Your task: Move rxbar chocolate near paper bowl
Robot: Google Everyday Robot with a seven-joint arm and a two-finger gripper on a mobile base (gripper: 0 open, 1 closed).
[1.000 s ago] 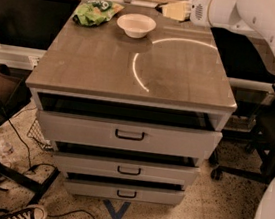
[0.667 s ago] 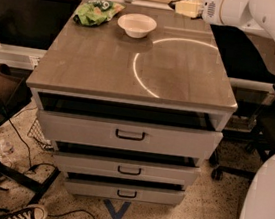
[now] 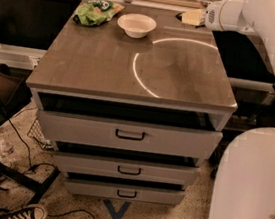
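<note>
Pincer [image 3: 191, 16] shifted right, far table [image 3: 97, 71] edge; bag [image 3: 96, 12] beside paper bowl [image 3: 136, 24].

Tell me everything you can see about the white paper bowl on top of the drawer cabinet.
The paper bowl is small, round and white, matte like paper, with a wide flared rim and a shallow well with nothing visible inside. It sits upright near the far edge of the cabinet top. The green snack bag lies close on its left in the view; I cannot tell whether they touch. The gripper hovers to its right by the far edge, apart from the bowl.
</note>
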